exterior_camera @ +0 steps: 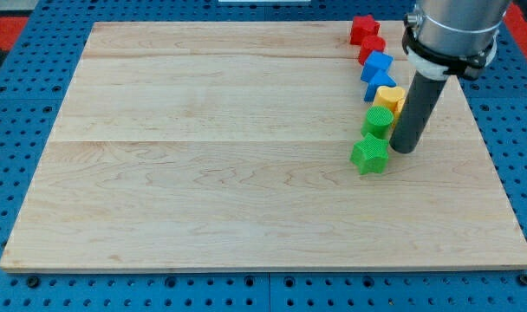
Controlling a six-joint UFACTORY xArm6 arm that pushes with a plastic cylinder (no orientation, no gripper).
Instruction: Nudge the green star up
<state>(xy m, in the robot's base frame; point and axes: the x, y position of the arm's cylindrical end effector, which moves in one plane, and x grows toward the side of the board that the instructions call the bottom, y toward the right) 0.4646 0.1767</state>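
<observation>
Camera view: the green star (pixel 369 155) lies flat on the wooden counter (pixel 203 156), right of centre, at the lower end of a line of blocks that runs toward the view's top right. Just above it sits a green round block (pixel 378 121), then a yellow block (pixel 390 98), two blue blocks (pixel 377 71) and two red ones (pixel 365 35) near the top edge. The star looks like a small, light, rigid plastic piece that should slide easily on the smooth wood; its points may make it turn if pushed off-centre, so a push is best placed at the middle of its lower side.

There is no gripper here, so nothing opens, closes or holds. My tip (pixel 404 151) stands on the counter just beside the star's right side, close to touching; contact cannot be confirmed. It sits level with the star, not below it.
</observation>
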